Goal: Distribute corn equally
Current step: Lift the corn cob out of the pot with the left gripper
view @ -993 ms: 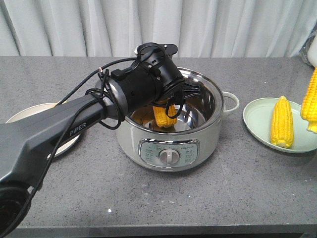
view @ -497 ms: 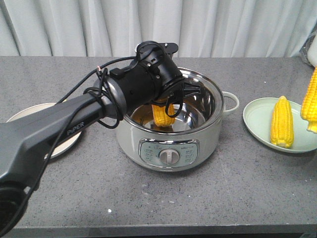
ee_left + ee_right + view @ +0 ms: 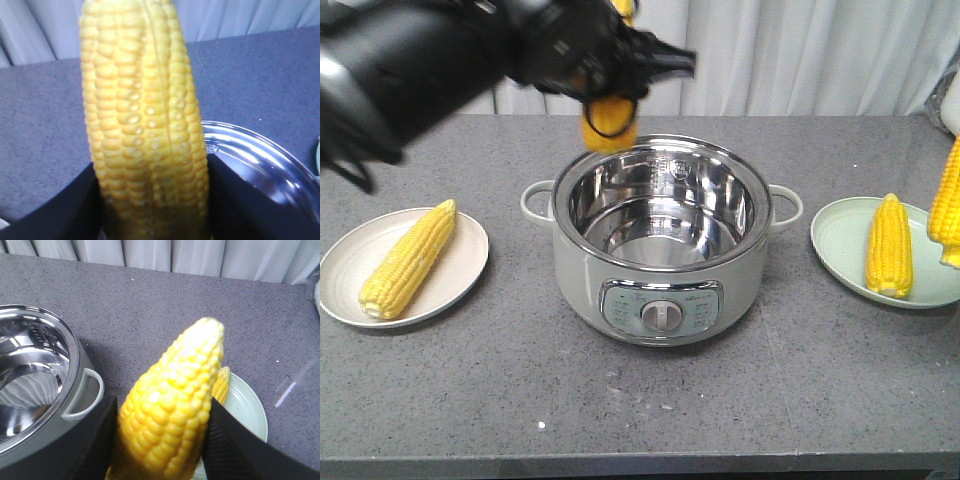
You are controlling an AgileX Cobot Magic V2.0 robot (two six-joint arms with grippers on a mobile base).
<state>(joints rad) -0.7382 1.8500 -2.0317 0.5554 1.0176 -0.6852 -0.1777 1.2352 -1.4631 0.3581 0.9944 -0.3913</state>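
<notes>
The left hand (image 3: 610, 85), at the frame's upper left, is clamped on a bright yellow corn cob (image 3: 608, 128) above the back-left rim of the steel-lined pale cooking pot (image 3: 582, 275). The right hand (image 3: 162, 440) grips a second cob (image 3: 172, 400) over the pale green plate (image 3: 247, 415), which holds a third cob (image 3: 889, 245). A fourth cob (image 3: 408, 258) lies on the cream plate (image 3: 470, 265).

In the front view the left arm (image 3: 410, 60) is a dark blur and hides the left cob (image 3: 608, 128) except its lower end and a bit of its upper end; the right cob (image 3: 948, 205) is cut by the picture edge. In the right wrist view this cob covers most of another cob (image 3: 221, 385) and part of the green plate (image 3: 252, 417). The print on the pot panel (image 3: 620, 300) is too small to read
</notes>
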